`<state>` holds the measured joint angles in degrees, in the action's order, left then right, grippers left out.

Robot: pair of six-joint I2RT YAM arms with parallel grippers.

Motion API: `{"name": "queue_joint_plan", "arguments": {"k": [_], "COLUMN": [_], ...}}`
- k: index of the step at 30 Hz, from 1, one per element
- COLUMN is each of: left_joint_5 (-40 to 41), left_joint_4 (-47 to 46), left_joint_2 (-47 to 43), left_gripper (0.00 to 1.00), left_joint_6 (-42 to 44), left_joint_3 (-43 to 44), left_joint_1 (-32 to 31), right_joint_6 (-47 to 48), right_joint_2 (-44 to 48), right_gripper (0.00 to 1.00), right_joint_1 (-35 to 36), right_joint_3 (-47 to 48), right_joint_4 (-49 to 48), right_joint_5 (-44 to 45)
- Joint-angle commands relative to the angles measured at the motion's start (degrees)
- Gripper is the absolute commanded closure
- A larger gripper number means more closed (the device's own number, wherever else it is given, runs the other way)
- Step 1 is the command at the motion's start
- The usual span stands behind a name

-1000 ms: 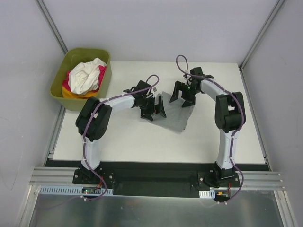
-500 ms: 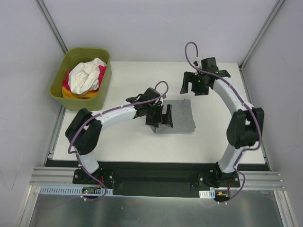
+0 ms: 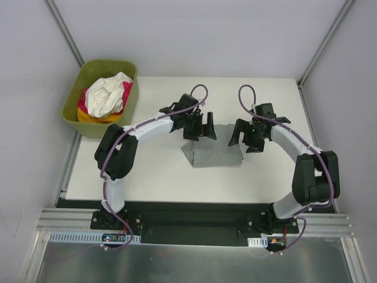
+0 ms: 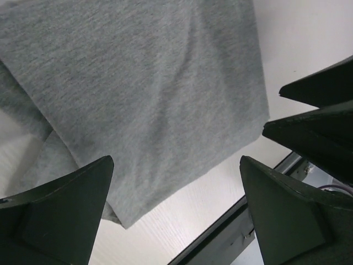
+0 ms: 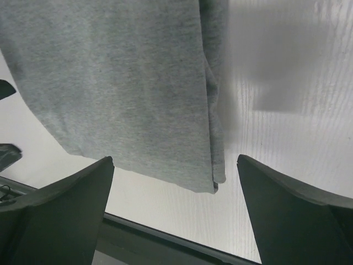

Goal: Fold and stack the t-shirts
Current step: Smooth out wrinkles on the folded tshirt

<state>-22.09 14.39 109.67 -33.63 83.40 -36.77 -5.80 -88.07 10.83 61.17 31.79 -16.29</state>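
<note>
A heather grey t-shirt [image 3: 217, 152] lies folded into a flat rectangle on the white table [image 3: 147, 174]. My left gripper [image 3: 200, 128] hovers open over its far left corner, holding nothing. My right gripper [image 3: 246, 137] hovers open at its right edge, also holding nothing. In the left wrist view the grey t-shirt [image 4: 143, 94] fills the upper part, above the left gripper [image 4: 175, 165]. In the right wrist view the grey t-shirt [image 5: 121, 83] shows its doubled edge near the right gripper [image 5: 175, 160]. A white t-shirt [image 3: 106, 94], a pink one [image 3: 126, 93] and an orange one [image 3: 88, 116] lie bunched in the tub.
The olive-green tub [image 3: 109, 61] stands on the table's far left corner. The black front rail [image 3: 194, 207] runs along the near edge between the arm bases. Grey walls and metal posts close in the back and sides. The right gripper's dark fingers [image 4: 320, 110] show in the left wrist view.
The grey t-shirt went from a rumpled slanted shape to a squared fold. My left gripper moved back toward the far left corner. My right gripper swung up, then came down to the right edge.
</note>
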Motion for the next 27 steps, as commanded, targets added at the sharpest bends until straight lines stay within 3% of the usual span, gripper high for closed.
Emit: {"name": "queue_joint_plan", "arguments": {"k": [1, 8, 14, 20, 27], "left_joint_5": [-2.35, 0.19, 4.59, 15.48, 13.83], "left_joint_4": [0.64, 3.27, 6.52, 14.16, 16.81], "left_joint_2": [4.76, 7.93, 2.05, -3.67, 0.80], "left_gripper": [0.01, 0.01, 0.01, 0.01, 0.03], "left_joint_6": [1.37, 0.23, 0.67, -1.70, -2.93], "left_joint_3": [2.47, 1.60, 0.98, -1.75, -0.26], "left_joint_1": [-0.40, -0.40, -0.49, -0.49, -0.58], "right_joint_6": [-3.51, -3.86, -2.11, -0.09, 0.71], "right_joint_2": [-2.18, -5.00, -4.48, -3.33, -4.39], "right_gripper": [0.01, 0.01, 0.01, 0.01, 0.01], "right_joint_1": [-0.72, -0.99, -0.99, -0.90, -0.90], "right_joint_3": [-0.87, -0.70, 1.41, 1.85, 2.29], "right_joint_4": [-3.93, -3.84, -2.61, -1.03, -0.68], "right_joint_5": [-3.04, -3.65, -4.27, -2.60, -2.69]}}
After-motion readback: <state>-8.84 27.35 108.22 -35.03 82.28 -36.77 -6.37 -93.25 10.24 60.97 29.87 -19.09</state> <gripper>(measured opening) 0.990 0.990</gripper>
